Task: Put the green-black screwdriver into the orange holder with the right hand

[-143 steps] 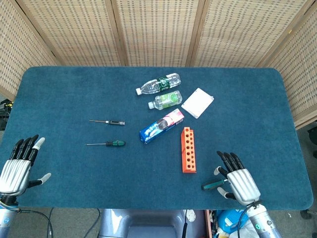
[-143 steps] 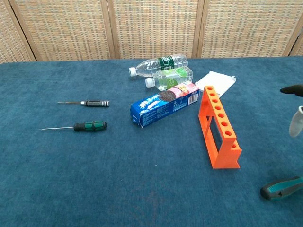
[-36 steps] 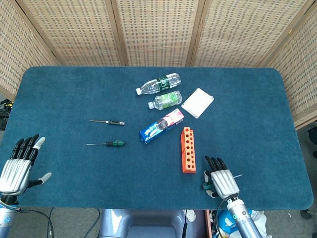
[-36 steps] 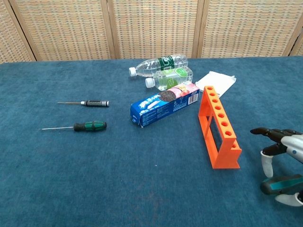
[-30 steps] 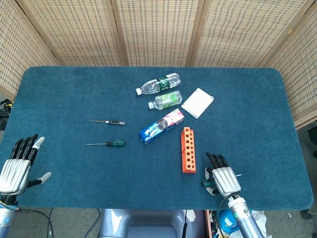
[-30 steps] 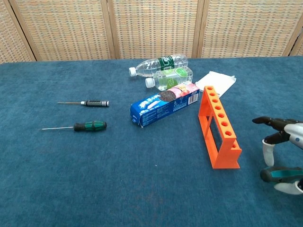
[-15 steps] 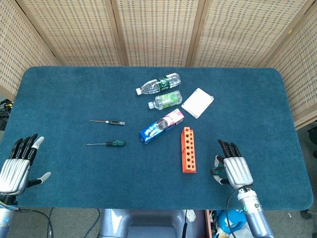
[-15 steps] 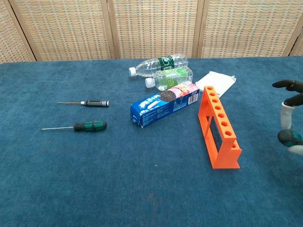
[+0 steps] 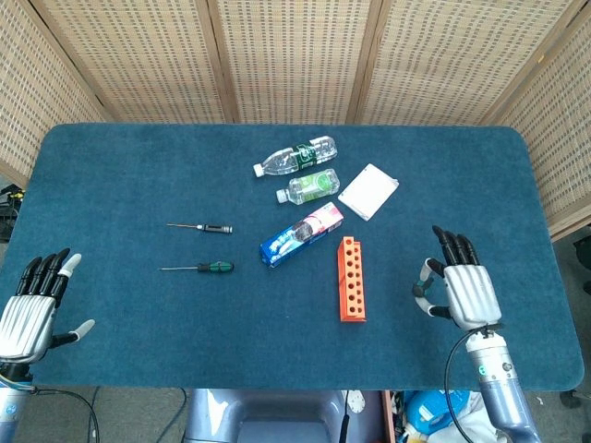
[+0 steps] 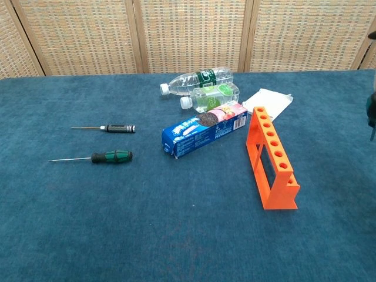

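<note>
My right hand [image 9: 460, 291] hovers right of the orange holder [image 9: 351, 278], back of the hand up, and pinches a teal-and-black screwdriver handle [image 9: 420, 290] at the thumb. Most of that tool is hidden under the hand. In the chest view only a dark sliver of the handle [image 10: 372, 109] shows at the right edge, level with the holder [image 10: 273, 158], which stands upright with its row of holes on top. A second screwdriver with a green-black handle [image 9: 211, 268] lies on the left part of the table. My left hand [image 9: 32, 309] is at the front left corner, fingers apart, holding nothing.
A black-handled thin screwdriver [image 9: 208, 227] lies behind the green-black one. A blue biscuit pack [image 9: 301, 234], two plastic bottles [image 9: 297, 158] and a white packet [image 9: 367, 191] sit behind the holder. The blue table cloth [image 9: 138, 175] ends close in front of both hands.
My right hand has lifted the teal-black screwdriver off the front edge and moved up and to the right, almost out of the chest view. The left hand stays put.
</note>
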Action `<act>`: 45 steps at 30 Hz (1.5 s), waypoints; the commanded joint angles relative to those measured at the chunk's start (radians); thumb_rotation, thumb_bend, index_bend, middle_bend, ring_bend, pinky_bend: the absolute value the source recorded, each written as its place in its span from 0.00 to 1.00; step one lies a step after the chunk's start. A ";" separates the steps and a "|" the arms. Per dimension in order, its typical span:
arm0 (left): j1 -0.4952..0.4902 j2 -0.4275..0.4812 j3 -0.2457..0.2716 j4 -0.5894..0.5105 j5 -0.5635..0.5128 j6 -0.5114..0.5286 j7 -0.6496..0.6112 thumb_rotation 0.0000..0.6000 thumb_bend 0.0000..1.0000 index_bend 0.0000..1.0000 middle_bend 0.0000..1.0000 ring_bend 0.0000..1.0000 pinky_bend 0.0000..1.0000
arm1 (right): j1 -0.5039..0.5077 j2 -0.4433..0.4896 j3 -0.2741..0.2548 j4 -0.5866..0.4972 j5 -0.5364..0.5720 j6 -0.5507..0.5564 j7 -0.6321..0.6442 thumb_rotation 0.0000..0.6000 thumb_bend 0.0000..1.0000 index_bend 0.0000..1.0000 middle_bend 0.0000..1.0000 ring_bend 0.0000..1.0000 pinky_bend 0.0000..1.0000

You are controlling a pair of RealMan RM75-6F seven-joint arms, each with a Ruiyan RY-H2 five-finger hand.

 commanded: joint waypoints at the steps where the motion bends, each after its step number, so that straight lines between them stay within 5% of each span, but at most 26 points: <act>1: 0.000 0.000 0.000 0.001 0.000 -0.001 -0.002 1.00 0.00 0.00 0.00 0.00 0.00 | 0.009 0.034 0.043 -0.074 0.066 -0.011 0.072 1.00 0.20 0.66 0.00 0.00 0.00; 21: 0.005 -0.038 -0.017 0.064 0.065 0.082 -0.074 1.00 0.00 0.00 0.00 0.00 0.00 | 0.017 0.182 0.190 -0.221 0.387 -0.214 0.608 1.00 0.20 0.66 0.00 0.00 0.00; 45: -0.008 -0.025 -0.025 0.035 0.053 0.062 -0.065 1.00 0.00 0.00 0.00 0.00 0.00 | 0.128 0.218 0.275 -0.319 0.577 -0.210 0.627 1.00 0.20 0.67 0.00 0.00 0.00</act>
